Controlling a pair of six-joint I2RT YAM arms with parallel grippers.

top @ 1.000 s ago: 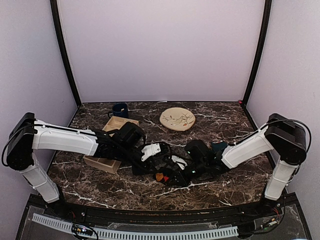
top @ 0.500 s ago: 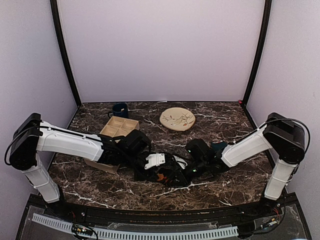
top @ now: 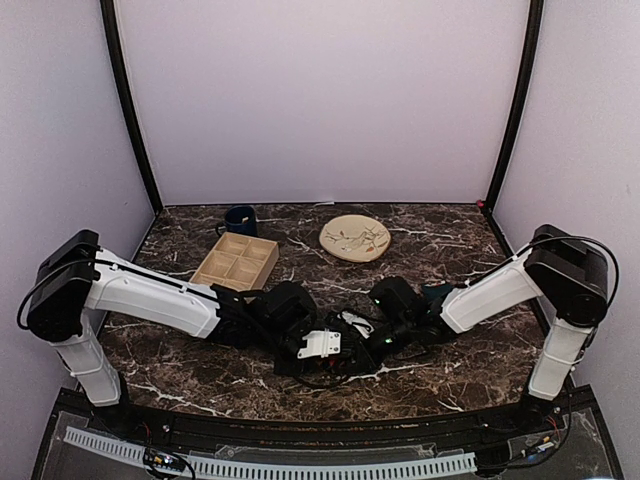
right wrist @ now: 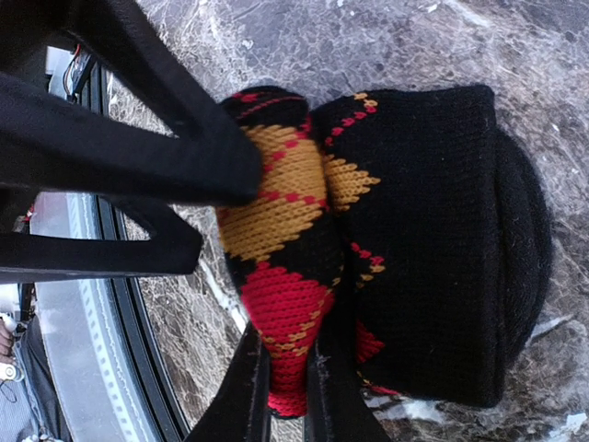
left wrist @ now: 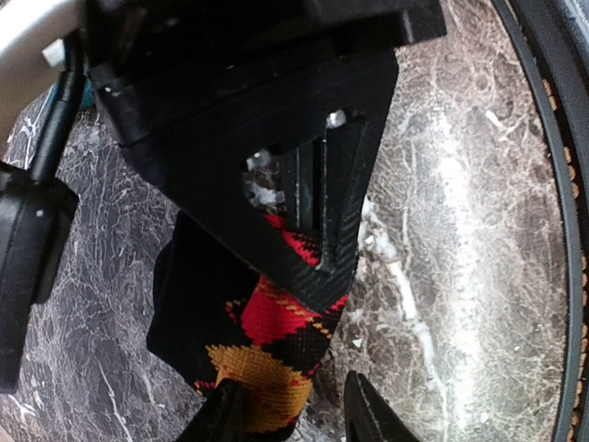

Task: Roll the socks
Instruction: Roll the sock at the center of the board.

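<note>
Dark, white-veined marble of the table point(top: 180, 365) shows bare between the arms and the pale plate point(top: 354, 237); both grippers sit close to the near edge (its black rim fills a side of each wrist view). The knitted argyle sock point(right wrist: 396, 239) lies there, partly rolled into a soft tube. The right gripper point(right wrist: 287, 396) pinches its red end narrowly; the left gripper point(left wrist: 293, 416) straddles the yellow diamond, jaws half apart, not clamped. The teal sock point(top: 437, 293) lies just behind the right arm
</note>
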